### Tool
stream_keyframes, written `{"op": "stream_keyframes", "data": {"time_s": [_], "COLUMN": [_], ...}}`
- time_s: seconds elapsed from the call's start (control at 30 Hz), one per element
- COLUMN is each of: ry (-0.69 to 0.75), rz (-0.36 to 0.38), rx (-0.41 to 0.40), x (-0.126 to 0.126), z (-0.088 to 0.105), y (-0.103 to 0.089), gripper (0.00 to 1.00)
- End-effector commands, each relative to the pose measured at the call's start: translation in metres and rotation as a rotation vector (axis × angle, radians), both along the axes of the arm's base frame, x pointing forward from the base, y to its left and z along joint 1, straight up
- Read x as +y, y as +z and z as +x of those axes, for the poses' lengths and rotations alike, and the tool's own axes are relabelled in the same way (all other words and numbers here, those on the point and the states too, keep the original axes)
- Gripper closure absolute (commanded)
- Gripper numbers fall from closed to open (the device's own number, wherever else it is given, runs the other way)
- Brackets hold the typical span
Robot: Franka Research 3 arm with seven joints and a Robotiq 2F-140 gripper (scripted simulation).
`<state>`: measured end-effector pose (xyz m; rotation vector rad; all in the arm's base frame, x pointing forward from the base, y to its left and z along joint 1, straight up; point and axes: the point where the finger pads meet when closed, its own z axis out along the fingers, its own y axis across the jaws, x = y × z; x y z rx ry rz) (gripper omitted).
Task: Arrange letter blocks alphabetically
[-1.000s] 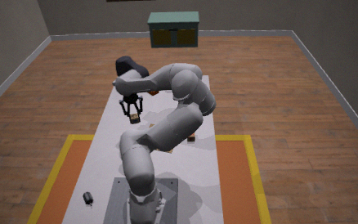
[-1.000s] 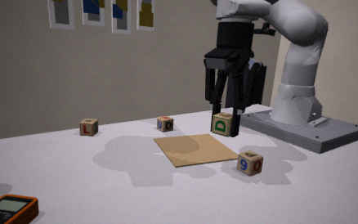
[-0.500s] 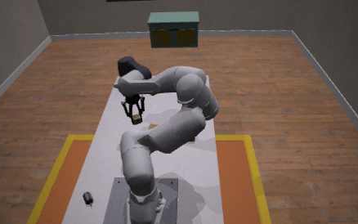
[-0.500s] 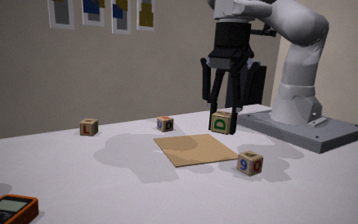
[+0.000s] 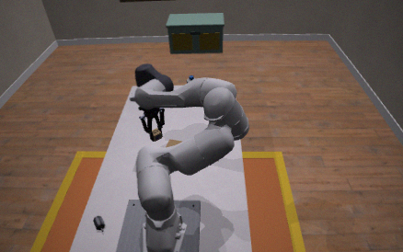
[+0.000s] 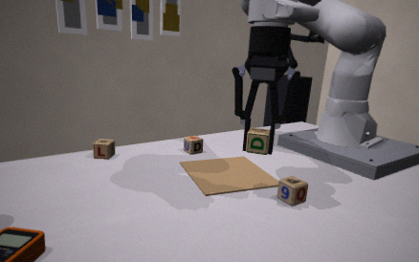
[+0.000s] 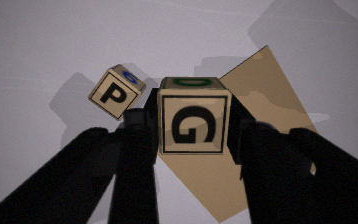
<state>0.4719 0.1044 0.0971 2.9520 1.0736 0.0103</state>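
My gripper (image 5: 155, 132) (image 6: 258, 143) (image 7: 189, 104) is shut on the G block (image 5: 156, 134) (image 6: 259, 141) (image 7: 194, 125), held above the table. Its G faces the wrist camera, turned on its side there; a green D side faces the exterior view. The tan mat (image 5: 175, 143) (image 6: 235, 184) (image 7: 275, 95) lies below, partly behind the held block in the wrist view. The P block (image 6: 293, 191) (image 7: 114, 95) stands beside the mat, with 9 and Q sides. A block with U and D sides (image 6: 193, 144) and a block with an L side (image 6: 103, 149) stand farther off; their tops are unclear.
An orange multimeter (image 6: 22, 246) lies at the front left in the exterior view. A small dark object (image 5: 98, 223) lies beside the robot's grey base plate (image 5: 127, 234) (image 6: 355, 155). The arm hides much of the table in the top view.
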Motion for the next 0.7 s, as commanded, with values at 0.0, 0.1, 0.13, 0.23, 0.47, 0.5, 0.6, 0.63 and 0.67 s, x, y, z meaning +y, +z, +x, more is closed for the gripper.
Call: {"op": "stream_keyframes", "data": {"time_s": [0.0, 0.1, 0.13, 0.23, 0.47, 0.5, 0.6, 0.63, 0.67], "ry": [0.115, 0.174, 0.187, 0.224, 0.312, 0.324, 0.358, 0.371, 0.384], "rz": [-0.006, -0.006, -0.006, -0.006, -0.007, -0.007, -0.007, -0.007, -0.007], "rx": [0.003, 0.003, 0.003, 0.004, 0.003, 0.003, 0.004, 0.004, 0.003], "x": [-0.004, -0.008, -0.009, -0.011, -0.017, -0.018, -0.02, -0.021, -0.022], "z": [-0.001, -0.003, -0.003, -0.004, -0.007, -0.007, -0.008, -0.009, -0.009], "y": [0.0, 0.0, 0.0, 0.0, 0.0, 0.0, 0.0, 0.001, 0.001], "gripper": [0.67, 0.67, 0.67, 0.67, 0.67, 0.67, 0.67, 0.67, 0.67]}}
